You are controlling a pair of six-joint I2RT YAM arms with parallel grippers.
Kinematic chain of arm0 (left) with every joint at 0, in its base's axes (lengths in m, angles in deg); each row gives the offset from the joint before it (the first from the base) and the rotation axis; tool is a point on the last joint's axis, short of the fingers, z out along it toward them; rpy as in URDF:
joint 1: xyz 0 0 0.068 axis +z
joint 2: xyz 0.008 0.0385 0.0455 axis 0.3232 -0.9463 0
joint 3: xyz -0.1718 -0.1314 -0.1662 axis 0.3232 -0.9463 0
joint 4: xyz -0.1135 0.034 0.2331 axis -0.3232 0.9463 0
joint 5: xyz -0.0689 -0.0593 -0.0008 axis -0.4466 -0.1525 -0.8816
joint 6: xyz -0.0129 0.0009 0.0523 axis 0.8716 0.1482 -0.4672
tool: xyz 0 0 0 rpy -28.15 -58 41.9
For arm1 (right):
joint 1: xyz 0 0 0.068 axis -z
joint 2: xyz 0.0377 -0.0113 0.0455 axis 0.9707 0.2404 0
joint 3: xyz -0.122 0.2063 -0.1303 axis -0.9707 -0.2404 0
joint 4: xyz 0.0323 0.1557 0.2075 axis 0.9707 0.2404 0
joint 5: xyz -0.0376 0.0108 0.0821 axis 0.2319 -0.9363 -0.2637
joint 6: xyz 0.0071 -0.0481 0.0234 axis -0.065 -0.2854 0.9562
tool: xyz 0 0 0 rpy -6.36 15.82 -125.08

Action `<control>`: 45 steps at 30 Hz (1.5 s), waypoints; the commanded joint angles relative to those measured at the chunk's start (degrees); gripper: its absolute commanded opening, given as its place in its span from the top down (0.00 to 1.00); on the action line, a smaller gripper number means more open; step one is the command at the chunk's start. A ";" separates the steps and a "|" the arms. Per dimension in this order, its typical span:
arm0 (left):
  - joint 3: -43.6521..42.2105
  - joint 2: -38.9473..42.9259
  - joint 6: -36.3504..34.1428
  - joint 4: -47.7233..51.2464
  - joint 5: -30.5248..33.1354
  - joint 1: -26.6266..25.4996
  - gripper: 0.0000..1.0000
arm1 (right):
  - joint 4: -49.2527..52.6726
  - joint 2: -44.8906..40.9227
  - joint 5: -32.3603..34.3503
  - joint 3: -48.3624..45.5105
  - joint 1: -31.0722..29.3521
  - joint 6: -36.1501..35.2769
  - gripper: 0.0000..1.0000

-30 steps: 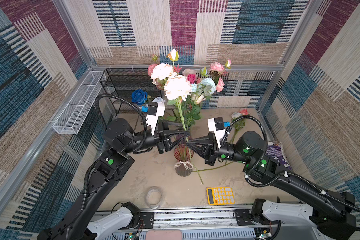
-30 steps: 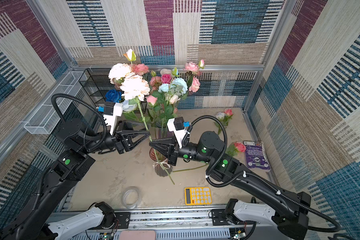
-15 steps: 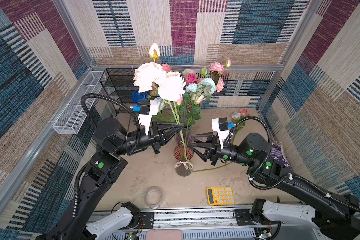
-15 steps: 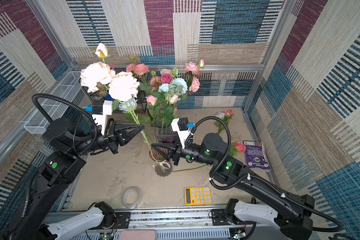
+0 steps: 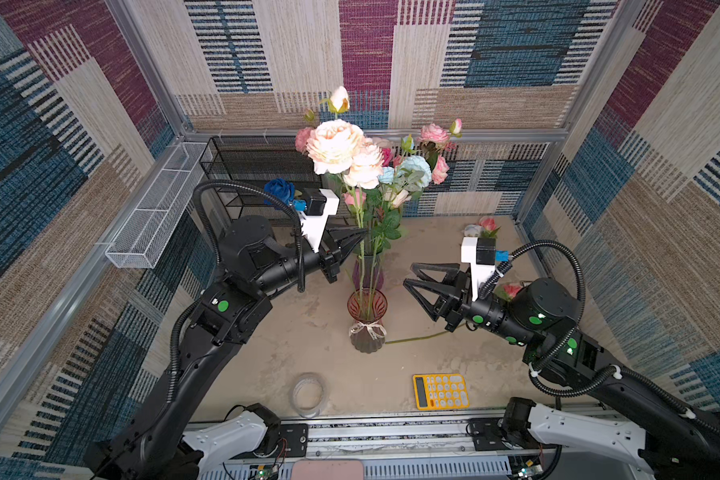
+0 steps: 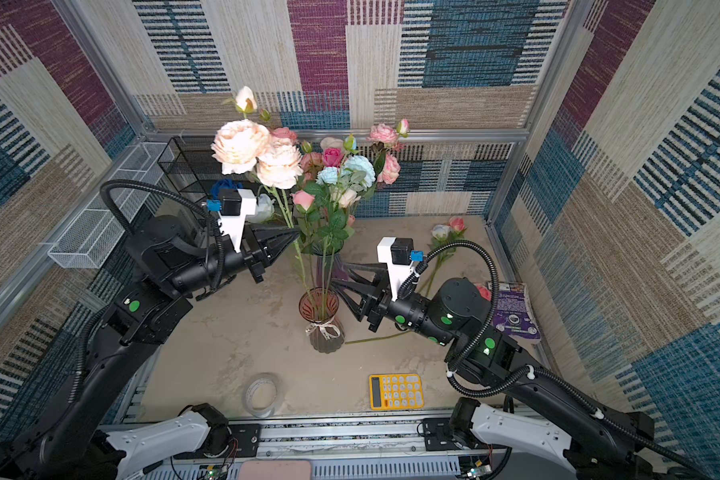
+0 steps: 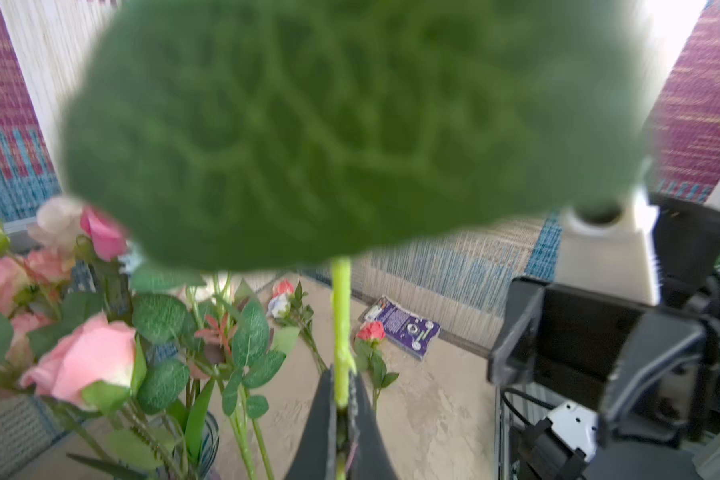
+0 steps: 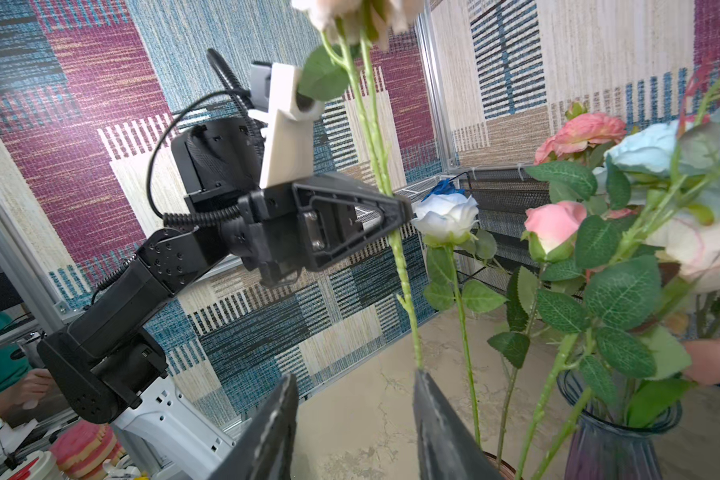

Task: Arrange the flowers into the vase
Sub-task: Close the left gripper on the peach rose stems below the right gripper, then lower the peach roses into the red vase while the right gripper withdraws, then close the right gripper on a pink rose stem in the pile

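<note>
Left gripper (image 5: 363, 235) is shut tight on the green stem (image 7: 341, 316) of the tall peach double rose (image 5: 337, 145) and holds it nearly upright over the ribbed reddish glass vase (image 5: 366, 343). Whether the stem end is already inside the mouth, I cannot tell. Better to lower it straight and deep and release only then, because the heavy heads may tip it. Right gripper (image 5: 410, 275) stands half open and empty just beside the vase, well placed to steady it

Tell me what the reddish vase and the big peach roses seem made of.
The reddish vase: likely tinted glass, glossy, with a see-through ribbed wall. The big peach roses: probably fabric, matte petals; their stem looks like moulded plastic.
</note>
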 commanded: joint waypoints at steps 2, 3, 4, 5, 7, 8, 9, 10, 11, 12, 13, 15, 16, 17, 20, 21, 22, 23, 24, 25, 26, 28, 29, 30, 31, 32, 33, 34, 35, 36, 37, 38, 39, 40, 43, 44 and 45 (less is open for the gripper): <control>-6.35 -0.58 1.32 -6.56 3.30 0.10 1.00 | 0.39 -0.60 1.73 -0.30 -0.11 -0.59 0.53; -7.57 -0.84 2.26 -7.04 3.53 0.05 1.00 | 0.42 -0.69 1.95 -0.37 -0.09 -0.62 0.53; -8.58 -1.13 3.64 -7.14 3.79 0.05 1.00 | 0.45 -0.81 2.27 -0.46 -0.11 -0.59 0.53; -9.76 -1.18 4.96 -7.06 4.18 0.00 1.00 | 0.47 -0.95 2.60 -0.61 -0.07 -0.54 0.53; -11.43 -0.80 7.23 -5.95 5.33 -0.03 0.77 | 0.51 -1.30 3.26 -1.05 -0.11 -0.35 0.52; -12.55 -0.05 8.03 -5.51 6.29 -0.03 0.68 | 0.52 -1.61 3.84 -1.32 -0.10 -0.25 0.52; -13.62 0.78 8.65 -5.39 7.17 -0.02 0.62 | 0.63 -1.79 4.37 -1.62 -0.11 -0.14 0.50; -14.63 1.78 9.17 -5.09 8.12 -0.01 0.55 | 0.78 -2.00 5.06 -1.98 -0.09 0.00 0.48; -15.47 2.75 9.58 -4.68 8.53 -0.03 0.50 | 0.94 -2.22 5.57 -2.31 -0.09 0.02 0.47; -15.81 3.60 9.86 -4.51 8.82 -0.03 0.46 | 1.14 -2.23 6.01 -2.56 -0.03 0.07 0.46; -16.00 4.30 10.16 -4.10 9.01 -0.03 0.42 | 1.53 -2.30 6.36 -2.82 -0.09 0.17 0.46; -15.59 5.45 11.04 -3.20 8.97 -0.03 0.38 | 2.14 -2.23 7.33 -3.40 -0.03 0.72 0.46; -15.46 6.33 11.57 -3.30 8.83 -0.01 0.37 | 2.50 -2.23 8.25 -3.95 -0.11 1.13 0.45; -15.42 7.05 12.09 -3.71 8.79 -0.03 0.36 | 2.86 -2.30 9.19 -4.51 -0.07 1.74 0.45; -15.06 10.48 13.75 -4.66 9.30 0.01 0.34 | 4.75 -2.64 15.10 -7.35 -0.11 5.11 0.44; -15.16 11.71 14.14 -4.79 9.65 -0.02 0.33 | 5.82 -2.61 18.09 -8.65 -0.04 6.65 0.44; -15.74 13.03 14.57 -4.81 10.08 0.02 0.32 | 7.38 -2.37 21.46 -9.88 0.06 8.43 0.44; -16.61 14.32 14.92 -5.16 10.55 -0.02 0.30 | 8.73 -1.97 23.77 -10.89 0.41 10.03 0.44; -17.89 15.94 15.44 -5.45 11.40 -0.03 0.28 | 10.25 -1.29 24.91 -12.04 1.77 11.66 0.44; -19.50 17.65 16.11 -5.77 12.21 -0.03 0.26 | 11.61 -0.32 23.55 -13.36 5.09 13.82 0.44; -20.87 19.08 16.58 -6.03 12.81 -0.01 0.24 | 12.04 0.27 21.31 -14.37 7.77 15.10 0.44; -23.89 22.19 17.64 -6.26 14.04 -0.03 0.21 | 12.01 2.41 13.65 -17.69 17.29 18.58 0.45; -24.99 23.20 18.10 -6.10 14.45 -0.03 0.21 | 11.89 3.70 11.69 -18.51 20.39 19.27 0.45; -26.10 24.38 18.51 -5.62 14.75 -0.02 0.20 | 11.91 5.59 10.77 -19.06 23.32 19.55 0.45; -27.06 25.32 18.98 -4.94 15.13 -0.03 0.20 | 11.95 7.72 10.67 -19.23 25.83 19.79 0.45; -27.83 26.12 19.44 -4.41 15.36 0.00 0.19 | 11.79 9.94 10.06 -19.28 28.11 19.88 0.45; -28.86 27.07 19.80 -3.89 15.71 -0.03 0.20 | 11.19 12.31 8.99 -19.37 30.95 19.87 0.45; -29.96 27.99 20.36 -3.42 16.17 -0.03 0.20 | 10.19 14.69 8.26 -19.50 33.47 19.81 0.46; -30.91 28.90 20.73 -3.09 16.73 -0.03 0.20 | 9.07 16.78 7.68 -19.63 35.42 19.67 0.47; -32.02 29.97 21.23 -3.01 17.01 -0.03 0.19 | 7.91 19.26 6.84 -19.43 37.68 19.54 0.48; -33.16 30.85 21.59 -3.10 17.25 0.00 0.19 | 7.08 21.78 6.19 -18.96 39.60 19.54 0.50; -33.81 31.57 21.94 -2.97 17.40 0.02 0.20 | 6.44 24.02 5.84 -18.55 41.11 19.61 0.51; -34.52 32.25 22.27 -2.69 17.44 0.01 0.20 | 5.70 26.53 5.40 -18.12 42.70 19.83 0.53; -35.02 32.69 22.59 -2.32 17.37 -0.03 0.20 | 5.13 29.08 4.98 -17.60 44.00 20.16 0.54; -36.35 33.34 23.41 -1.28 17.25 -0.01 0.20 | 4.74 35.89 5.42 -15.53 46.65 20.75 0.55; -36.74 33.46 23.59 -1.15 17.22 -0.02 0.20 | 4.67 37.76 5.56 -14.94 47.18 20.72 0.55; -37.17 33.76 23.76 -1.08 17.27 -0.03 0.20 | 4.76 39.62 6.31 -14.05 47.61 20.85 0.55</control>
